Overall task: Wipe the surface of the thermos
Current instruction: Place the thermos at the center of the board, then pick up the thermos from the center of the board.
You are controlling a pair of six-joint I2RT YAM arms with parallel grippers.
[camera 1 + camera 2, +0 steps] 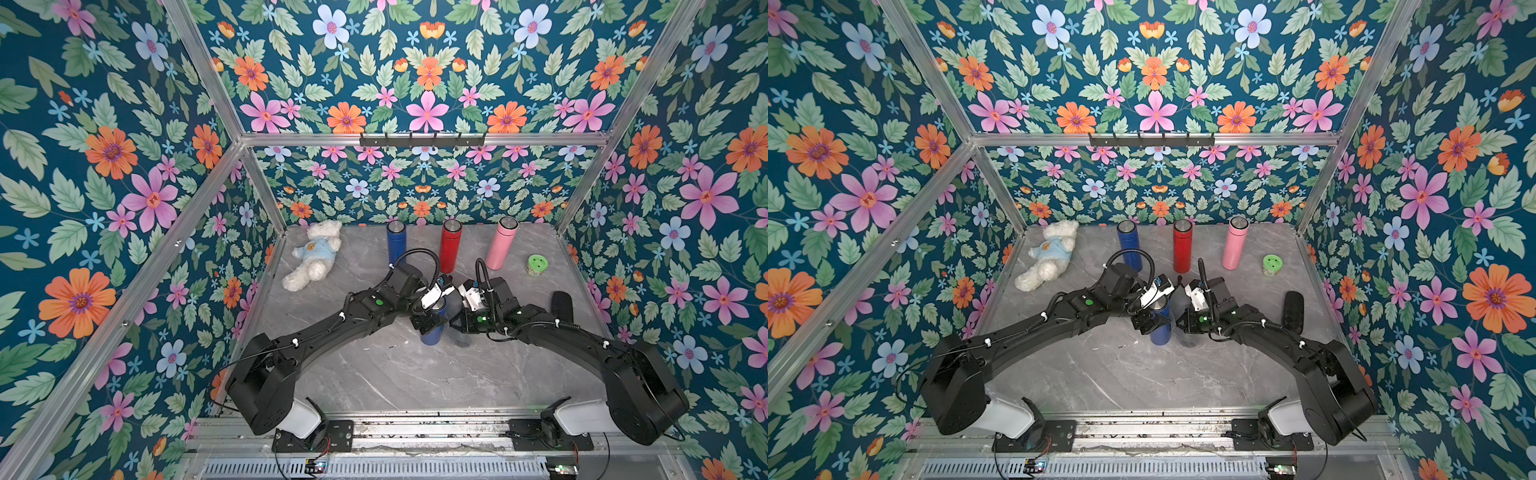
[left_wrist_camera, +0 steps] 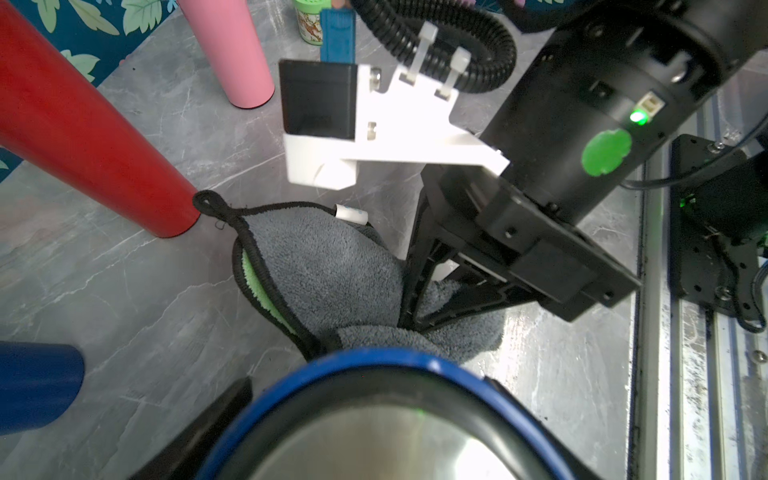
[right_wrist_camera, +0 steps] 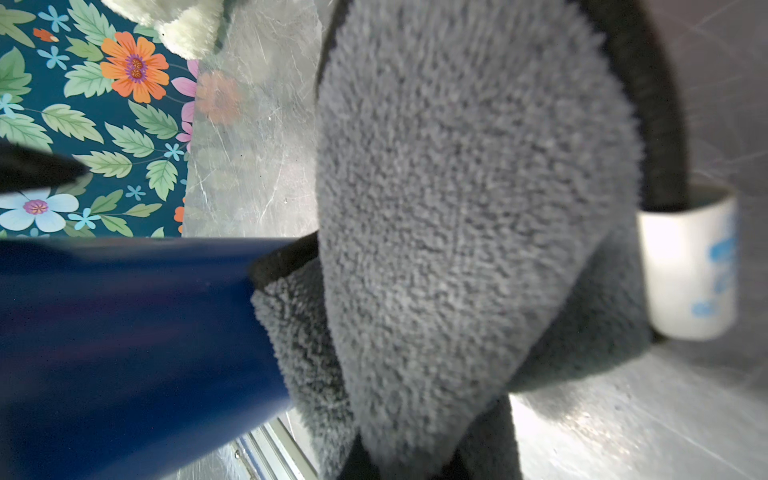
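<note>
- Left wrist view shows wiping under way: a grey microfibre cloth lies against one side of the upright blue cylindrical thermos, which stands mid-table. Its other sides probably need passes yet.
- The right gripper is clamped on that cloth.
- The left gripper straddles the thermos; I cannot tell whether it grips.

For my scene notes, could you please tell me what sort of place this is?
Most likely a robot test cell, not a home: an aluminium frame holds floral panels as walls around a marble-look tabletop, and the left arm and right arm are mounted on a rail at its front edge.
</note>
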